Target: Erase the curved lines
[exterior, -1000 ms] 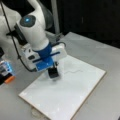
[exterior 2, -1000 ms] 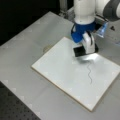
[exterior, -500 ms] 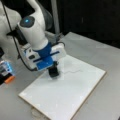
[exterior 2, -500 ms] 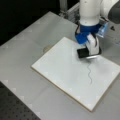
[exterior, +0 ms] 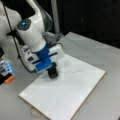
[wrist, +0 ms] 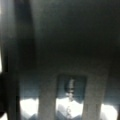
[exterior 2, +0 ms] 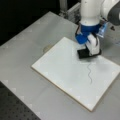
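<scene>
Since the earlier frames we are seeing the gripper [exterior 2: 88, 51] sinking lower, bringing its dark eraser block [exterior 2: 84, 53] down toward the white board [exterior 2: 60, 70]. The jaws are clamping that block. The curve lines [exterior 2: 89, 72] are lying unerased just beside it in both front views [exterior: 72, 72]. The wrist view is showing murk above and bright patches of the board below.
</scene>
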{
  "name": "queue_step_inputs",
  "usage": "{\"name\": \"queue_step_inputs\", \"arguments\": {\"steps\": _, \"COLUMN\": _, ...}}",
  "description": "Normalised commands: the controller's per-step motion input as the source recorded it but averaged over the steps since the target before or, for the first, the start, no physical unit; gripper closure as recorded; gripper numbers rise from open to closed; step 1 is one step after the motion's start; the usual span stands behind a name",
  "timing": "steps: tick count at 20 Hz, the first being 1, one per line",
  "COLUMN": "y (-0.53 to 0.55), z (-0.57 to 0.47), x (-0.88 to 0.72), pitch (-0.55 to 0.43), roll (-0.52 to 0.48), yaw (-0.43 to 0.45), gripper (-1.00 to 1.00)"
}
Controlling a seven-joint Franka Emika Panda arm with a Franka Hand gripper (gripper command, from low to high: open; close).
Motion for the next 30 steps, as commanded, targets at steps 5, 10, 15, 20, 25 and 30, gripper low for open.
{"name": "queue_step_inputs", "arguments": {"steps": 5, "y": 0.02, "z": -0.28, "x": -0.07, "pitch": -0.230, "roll": 0.097, "yaw": -0.045, "gripper": 1.00}}
{"name": "queue_step_inputs", "arguments": {"steps": 10, "y": 0.08, "z": -0.24, "x": -0.07, "pitch": -0.212, "roll": 0.099, "yaw": -0.069, "gripper": 1.00}}
{"name": "queue_step_inputs", "arguments": {"steps": 15, "y": 0.12, "z": -0.28, "x": -0.10, "pitch": -0.230, "roll": 0.086, "yaw": -0.091, "gripper": 1.00}}
{"name": "queue_step_inputs", "arguments": {"steps": 20, "y": 0.12, "z": -0.30, "x": -0.15, "pitch": -0.237, "roll": 0.068, "yaw": -0.080, "gripper": 1.00}}
{"name": "queue_step_inputs", "arguments": {"steps": 25, "y": 0.13, "z": -0.33, "x": -0.16, "pitch": -0.253, "roll": 0.058, "yaw": -0.090, "gripper": 1.00}}
{"name": "queue_step_inputs", "arguments": {"steps": 30, "y": 0.21, "z": -0.36, "x": -0.18, "pitch": -0.272, "roll": 0.061, "yaw": -0.102, "gripper": 1.00}}
